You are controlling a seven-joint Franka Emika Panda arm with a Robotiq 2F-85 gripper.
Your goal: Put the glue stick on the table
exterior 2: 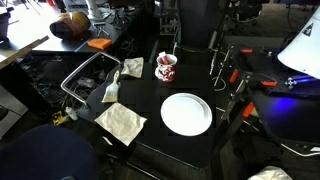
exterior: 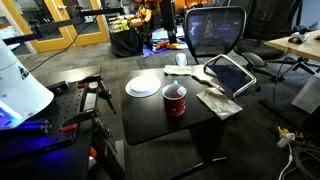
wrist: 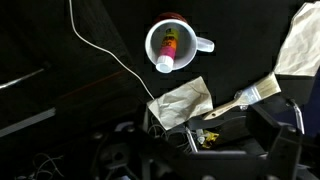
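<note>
In the wrist view, meets first a thin white cable (wrist: pixel 105 50) slanting from 11 o'clock down to 5 o'clock, then at 12 o'clock the mug (wrist: pixel 172 45) with the glue stick (wrist: pixel 167 52) lying inside, white cap toward 7 o'clock, then a crumpled napkin (wrist: pixel 185 100) just beside the mug at 5 o'clock and a paintbrush (wrist: pixel 255 92) at 3 o'clock of that napkin. The gripper (wrist: pixel 205 140) is fully open, dark and blurred along the bottom edge, without any hold on anything. In an exterior view, shows a white plate (exterior: pixel 143 86) near the mug at 9 o'clock, both resting on the black table (exterior: pixel 160 125).
</note>
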